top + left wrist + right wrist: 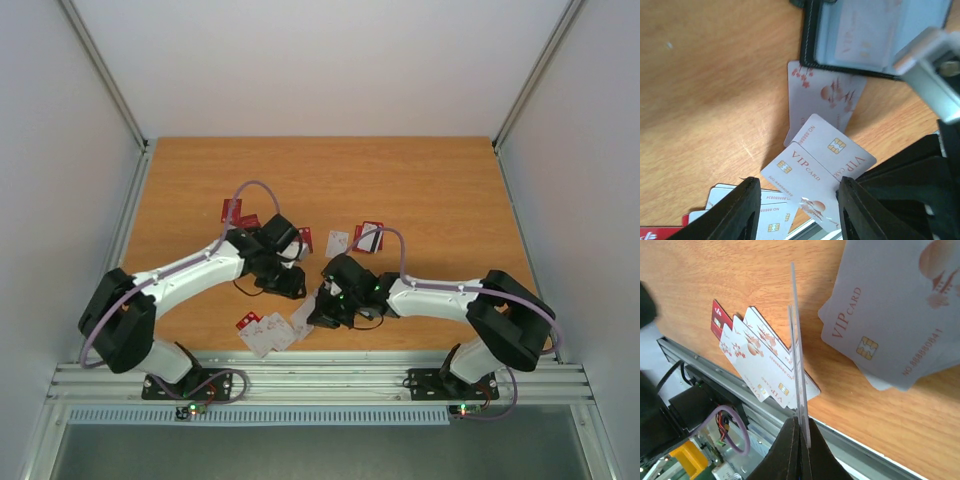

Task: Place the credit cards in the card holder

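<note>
The credit cards (832,150) are lying scattered across the wooden table (430,180); a fan of them (760,362) is sitting by the near edge, and red ones (232,210) are lying farther back; two white cards are standing edge-on above the wood, and my right gripper (800,427) is pinching them tight between closed fingers; the card holder (875,35) is lying open, pale inside up, its edge overlapping a patterned card; my left gripper (799,186) is hovering over the VIP cards with jaws apart, gripping nothing.
</note>
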You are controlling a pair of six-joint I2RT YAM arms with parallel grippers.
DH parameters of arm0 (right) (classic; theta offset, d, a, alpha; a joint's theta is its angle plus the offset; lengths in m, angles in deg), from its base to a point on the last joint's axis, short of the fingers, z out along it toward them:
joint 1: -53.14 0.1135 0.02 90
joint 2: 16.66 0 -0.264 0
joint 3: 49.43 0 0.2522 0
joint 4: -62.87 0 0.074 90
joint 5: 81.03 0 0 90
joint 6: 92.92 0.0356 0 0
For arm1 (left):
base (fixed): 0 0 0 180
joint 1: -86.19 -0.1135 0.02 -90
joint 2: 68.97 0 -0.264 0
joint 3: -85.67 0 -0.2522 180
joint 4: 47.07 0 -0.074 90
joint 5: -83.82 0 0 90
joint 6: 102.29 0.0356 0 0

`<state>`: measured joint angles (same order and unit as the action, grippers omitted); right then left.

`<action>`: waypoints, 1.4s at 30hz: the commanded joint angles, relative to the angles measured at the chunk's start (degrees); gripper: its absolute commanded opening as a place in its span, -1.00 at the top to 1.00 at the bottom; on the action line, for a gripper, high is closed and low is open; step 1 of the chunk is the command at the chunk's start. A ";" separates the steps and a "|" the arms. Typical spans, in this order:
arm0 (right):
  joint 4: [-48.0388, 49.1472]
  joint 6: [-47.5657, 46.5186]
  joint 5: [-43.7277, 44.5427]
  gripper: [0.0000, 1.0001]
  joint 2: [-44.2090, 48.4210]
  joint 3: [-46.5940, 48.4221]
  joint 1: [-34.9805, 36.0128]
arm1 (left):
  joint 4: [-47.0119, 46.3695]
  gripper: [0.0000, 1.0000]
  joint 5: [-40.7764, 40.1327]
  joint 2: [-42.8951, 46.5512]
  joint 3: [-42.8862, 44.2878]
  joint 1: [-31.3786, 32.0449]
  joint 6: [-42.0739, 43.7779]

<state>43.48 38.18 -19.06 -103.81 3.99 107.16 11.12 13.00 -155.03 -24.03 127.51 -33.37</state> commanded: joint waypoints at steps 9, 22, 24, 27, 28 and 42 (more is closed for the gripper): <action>-9.51 -2.32 -1.97 0.98 6.09 5.16 -5.28 | 3.57 -0.14 1.07 12.92 0.15 -6.42 -5.80; -4.64 -5.81 -12.44 0.98 11.80 10.30 -11.01 | -14.22 -0.63 15.12 27.95 -12.89 -15.33 -21.83; -3.87 -6.11 -14.12 0.97 13.03 10.44 -11.71 | -19.25 -0.63 18.06 28.06 -15.05 -16.07 -25.07; -2.02 -6.20 -16.56 0.98 13.87 10.53 -12.22 | -27.17 -0.62 20.75 28.54 -18.63 -17.10 -30.72; -1.12 -6.02 -17.32 0.98 13.93 10.48 -12.33 | -29.93 -0.62 21.36 28.70 -19.63 -17.41 -32.66; 13.19 0.03 -22.00 0.98 10.43 10.57 -13.80 | -63.52 0.53 25.83 27.27 -26.51 -18.38 -52.78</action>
<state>49.60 35.97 -37.79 -92.36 13.06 94.05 -40.29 37.48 -127.56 -49.96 109.39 -80.13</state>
